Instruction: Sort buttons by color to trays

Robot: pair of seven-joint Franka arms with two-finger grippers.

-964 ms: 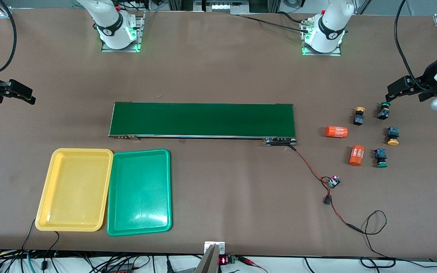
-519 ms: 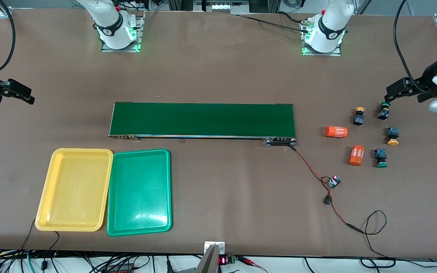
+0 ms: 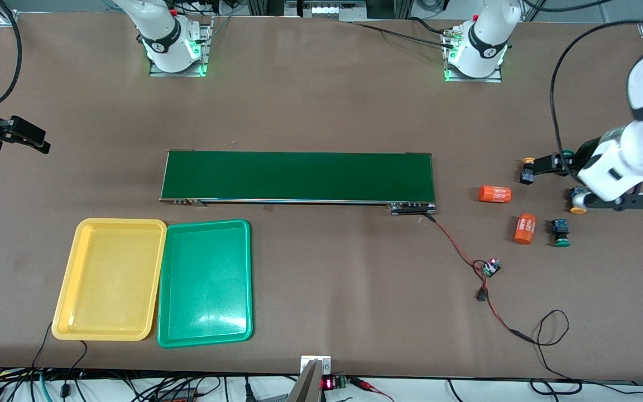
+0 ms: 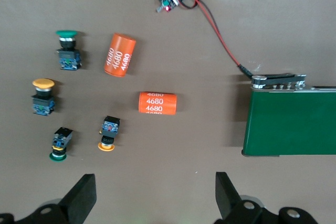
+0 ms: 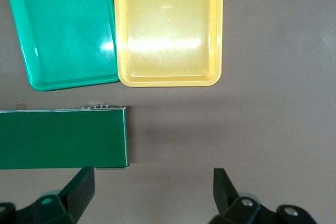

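1. Left end effector (image 3: 542, 163): over the button cluster at the left arm's end of the surface (image 3: 321, 100), fingers (image 4: 84, 198) spread wide, holding nothing.
2. Right end effector (image 3: 34, 138): waits in the air at the right arm's end of the surface, fingers (image 5: 79, 187) spread, empty.
3. Buttons: all four lie loose on the surface. Yellow button A (image 4: 106, 135) sits nearest the left end effector, with green button A (image 4: 59, 142) beside it. Yellow button B (image 4: 43, 97) and green button B (image 4: 67, 50) lie nearer the front camera.
4. Two orange cylinders (image 4: 157, 103) lie beside the buttons, toward the belt (image 3: 298, 176) (not part of the sort).
5. Trays: yellow tray (image 3: 110, 278) and green tray (image 3: 205, 282) sit side by side, touching, nearer the front camera than the belt, toward the right arm's end. Both empty; sorting not yet begun.
6. Handling judgement: the buttons look small, light and rigid. The round caps would likely slip or roll. Best hold is across the flat flanks of the squarish black-and-blue body, jaws square to it.
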